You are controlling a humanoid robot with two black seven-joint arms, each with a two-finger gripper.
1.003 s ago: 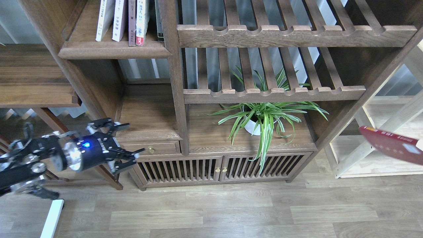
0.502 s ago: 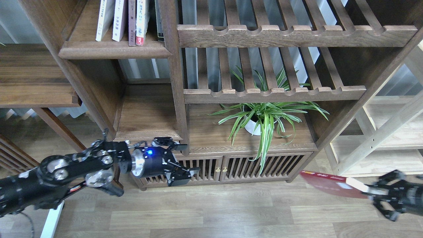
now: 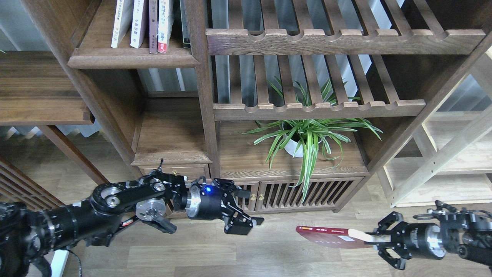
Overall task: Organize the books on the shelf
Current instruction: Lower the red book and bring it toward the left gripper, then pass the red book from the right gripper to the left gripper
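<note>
Head view shows the red book [image 3: 330, 237] held tilted over bare floor [image 3: 269, 254], its white end clamped in the right hand [image 3: 374, 239]; left hand [image 3: 246, 209] spread wide and empty before the cabinet doors [image 3: 300, 194], open gap between them

Dark wooden cabinet [image 3: 246, 161] (slatted doors) on plank floor [image 3: 269, 254].
</note>
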